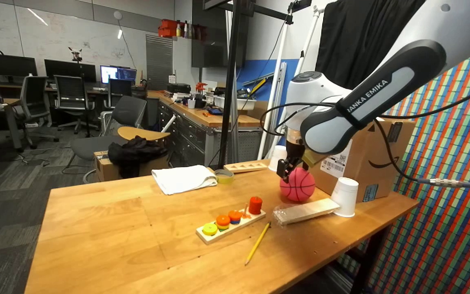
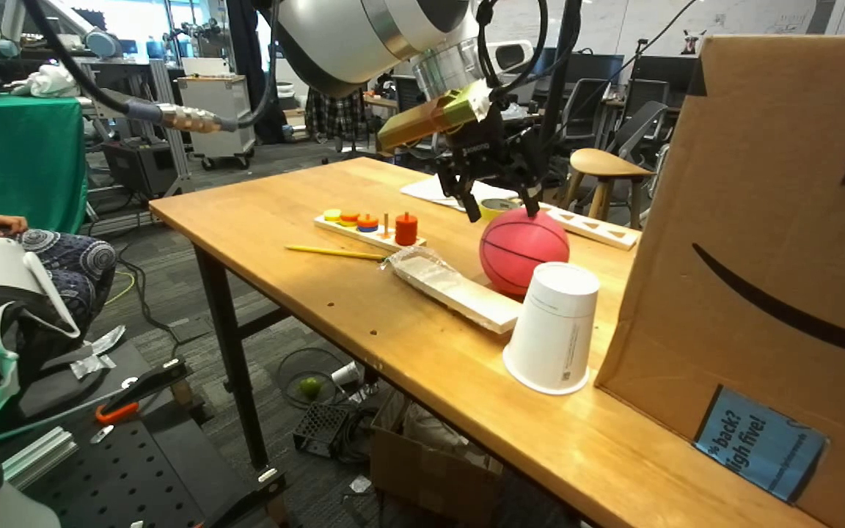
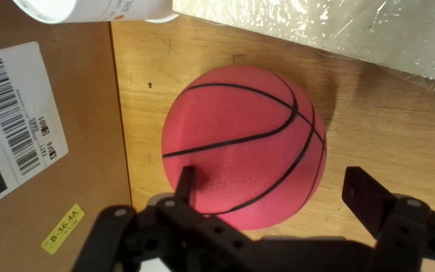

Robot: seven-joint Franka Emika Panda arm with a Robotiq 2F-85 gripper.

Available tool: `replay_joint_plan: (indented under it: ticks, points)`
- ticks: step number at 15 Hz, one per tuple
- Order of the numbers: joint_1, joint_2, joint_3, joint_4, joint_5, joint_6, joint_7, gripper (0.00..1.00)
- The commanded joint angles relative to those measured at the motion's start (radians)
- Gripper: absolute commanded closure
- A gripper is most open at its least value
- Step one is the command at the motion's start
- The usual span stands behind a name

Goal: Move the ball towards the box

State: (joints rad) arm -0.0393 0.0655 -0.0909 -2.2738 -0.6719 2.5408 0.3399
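The pink basketball [image 3: 244, 147] rests on the worktop [image 1: 108, 232] near the cardboard box [image 2: 752, 220], so the fingers [image 3: 364, 200], spread wide, gripping nothing, one tip perhaps touching the ball's top, should lift clear, descend on the side away from the box and push slowly.

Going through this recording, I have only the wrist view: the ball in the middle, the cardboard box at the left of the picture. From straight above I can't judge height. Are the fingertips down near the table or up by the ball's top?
Observer: Up high. In both exterior views the fingertips show by the upper part of the ball, well off the table.
Operator: Is anything else lying on the table outside my picture?
Observer: Yes, a stacking toy, its red stack at the end nearer the ball.
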Motion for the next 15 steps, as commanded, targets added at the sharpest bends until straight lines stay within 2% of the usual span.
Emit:
replay_joint_plan:
  ticks: [1,2,4,6,9,12,15]
  points:
    - [0.020,-0.076,0.001,-0.045,-0.246,0.011,0.183,0.00]
    - [0.024,-0.093,0.010,-0.054,-0.337,0.005,0.249,0.00]
    - [0.024,-0.114,0.029,-0.065,-0.446,-0.014,0.334,0.00]
    - [0.022,-0.133,0.046,-0.082,-0.507,-0.029,0.388,0.00]
    - [0.022,-0.157,0.063,-0.115,-0.532,-0.041,0.421,0.00]
    - [0.027,-0.178,0.078,-0.153,-0.495,-0.048,0.405,0.00]
    - [0.046,-0.232,0.095,-0.231,-0.309,-0.058,0.336,0.00]
